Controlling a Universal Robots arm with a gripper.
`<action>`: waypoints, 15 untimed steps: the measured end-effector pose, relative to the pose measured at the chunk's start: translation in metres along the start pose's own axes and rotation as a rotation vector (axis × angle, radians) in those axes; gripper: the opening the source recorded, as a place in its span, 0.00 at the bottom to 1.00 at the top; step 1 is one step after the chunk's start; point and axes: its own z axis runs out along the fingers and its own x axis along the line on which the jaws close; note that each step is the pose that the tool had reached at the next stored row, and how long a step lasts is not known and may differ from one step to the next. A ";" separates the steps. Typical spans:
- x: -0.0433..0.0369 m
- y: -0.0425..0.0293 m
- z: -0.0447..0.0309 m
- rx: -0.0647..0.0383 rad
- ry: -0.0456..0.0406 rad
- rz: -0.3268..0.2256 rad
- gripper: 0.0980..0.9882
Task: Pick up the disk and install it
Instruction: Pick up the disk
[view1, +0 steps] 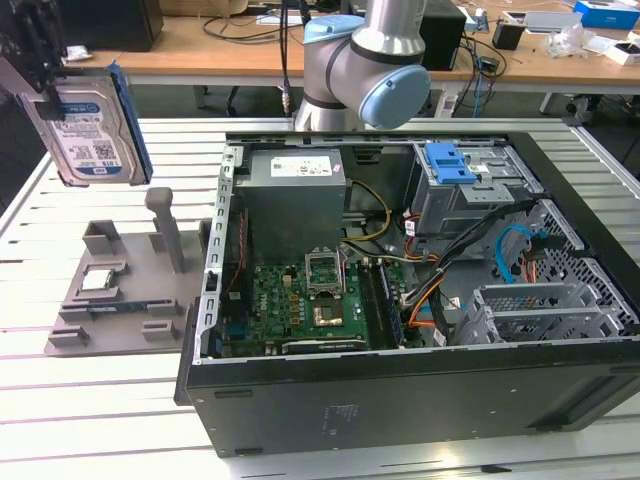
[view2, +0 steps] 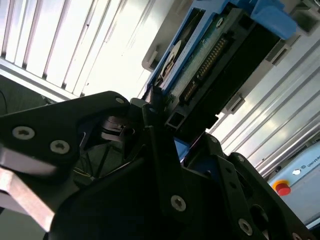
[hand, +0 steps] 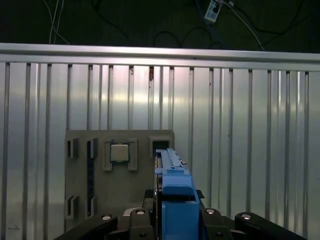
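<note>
Exterior view first: the disk (view1: 92, 130) hangs in the air at the exterior view's left, well clear of the slatted metal table (view1: 90, 410). It is a flat silver-grey slab standing nearly upright. Its blue-and-white label faces the camera, and a blue plastic carrier (view1: 137, 120) runs along its edge. The black gripper (view1: 48, 100) has it from above, clamped tight on the slab. In the second wrist view the matte black fingers (view2: 152, 125) pinch one end of the disk (view2: 200, 65), where its green circuit side, a row of pins and the blue frame show. In the first wrist view the disk (hand: 175, 200) is seen edge-on, a narrow blue strip between the bolted black links of the gripper (hand: 172, 222).

Beneath it on the table lies a dull grey holder (view1: 130, 300) with moulded pockets and an upright post. A small square silver chip (view1: 101, 280) sits in one pocket. Just beside the holder stands the open black case (view1: 400, 400), showing a green board (view1: 300, 305), grey sheet-metal bays and a bright blue plate (view1: 450, 163). Behind the case rises the arm (view1: 365, 60), its joints rounded, grey and pale blue.
</note>
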 end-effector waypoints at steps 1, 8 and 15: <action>-0.0002 0.0001 -0.0029 0.000 -0.0001 0.000 0.30; -0.0021 0.0006 -0.0228 0.000 0.0000 0.000 0.30; -0.0051 0.0016 -0.0547 0.000 0.0000 0.000 0.30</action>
